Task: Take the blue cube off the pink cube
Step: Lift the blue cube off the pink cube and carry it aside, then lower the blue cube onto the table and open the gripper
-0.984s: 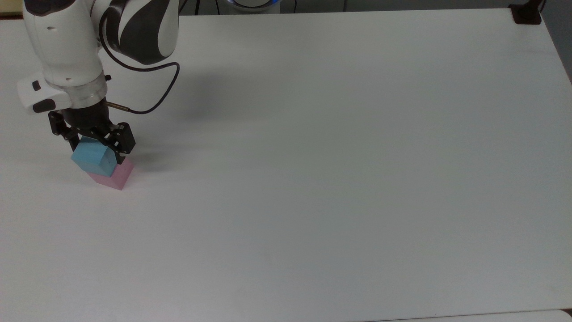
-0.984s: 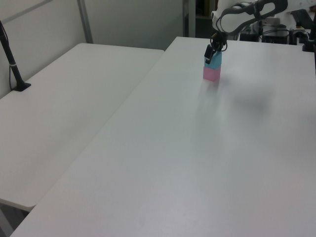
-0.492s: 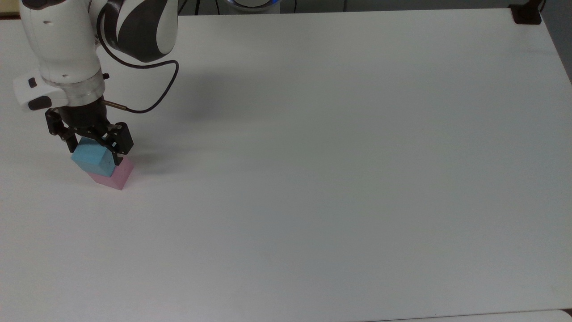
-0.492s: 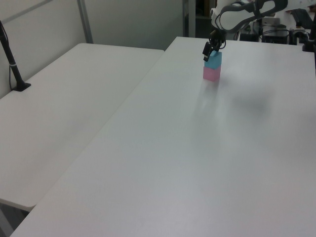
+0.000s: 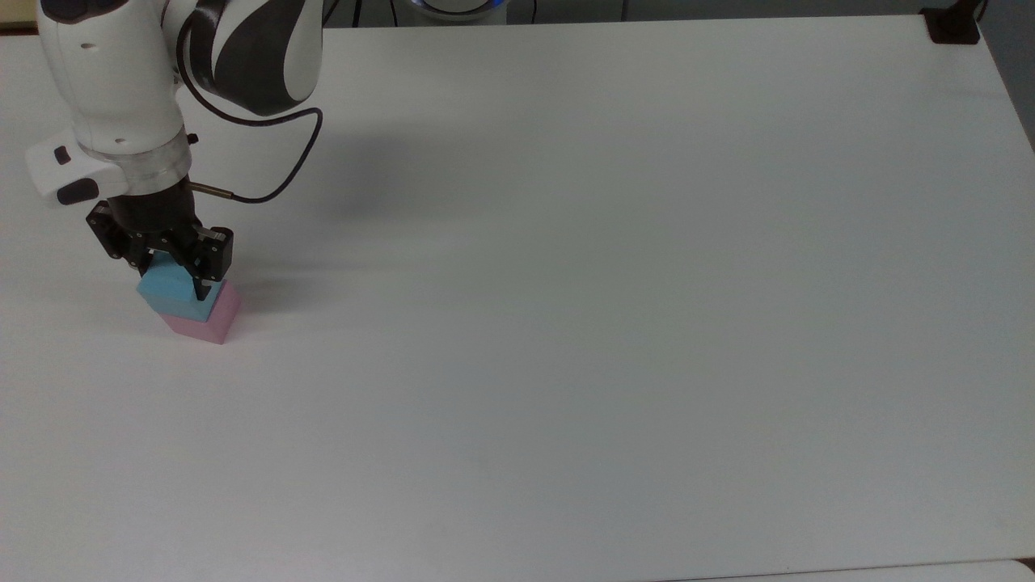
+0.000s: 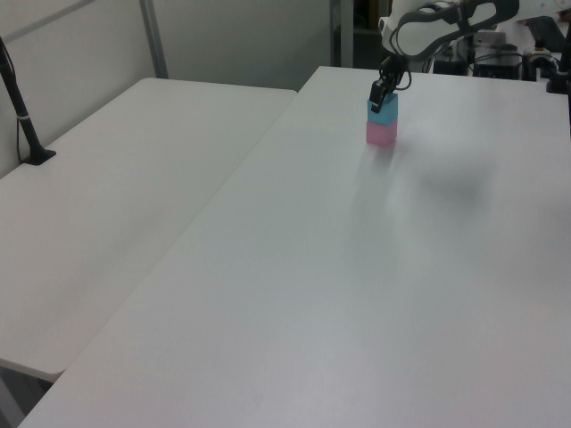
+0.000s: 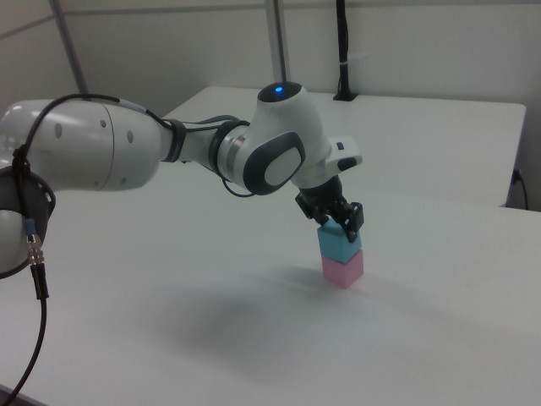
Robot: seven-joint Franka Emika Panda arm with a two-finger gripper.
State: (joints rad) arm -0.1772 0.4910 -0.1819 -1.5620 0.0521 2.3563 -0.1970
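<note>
The blue cube (image 5: 171,293) (image 6: 382,112) (image 7: 340,245) sits stacked on the pink cube (image 5: 212,315) (image 6: 381,134) (image 7: 342,269) near the top view's left edge of the white table (image 5: 566,323). My gripper (image 5: 172,273) (image 6: 381,96) (image 7: 338,224) comes down from above. Its black fingers are closed against the upper part of the blue cube's two opposite sides. The blue cube still rests on the pink one, turned slightly relative to it. The gripper's body hides part of the blue cube's top face in the top view.
A black cable (image 5: 279,174) loops from my wrist over the table. A black clamp base (image 5: 952,24) stands at the top view's far right corner. In the left view a second white table (image 6: 134,178) adjoins on the left, with a black stand (image 6: 22,116).
The fingers, spread wide on either side of the blue cube a second ago, have closed in on it. The blue cube shifted slightly toward the top view's right.
</note>
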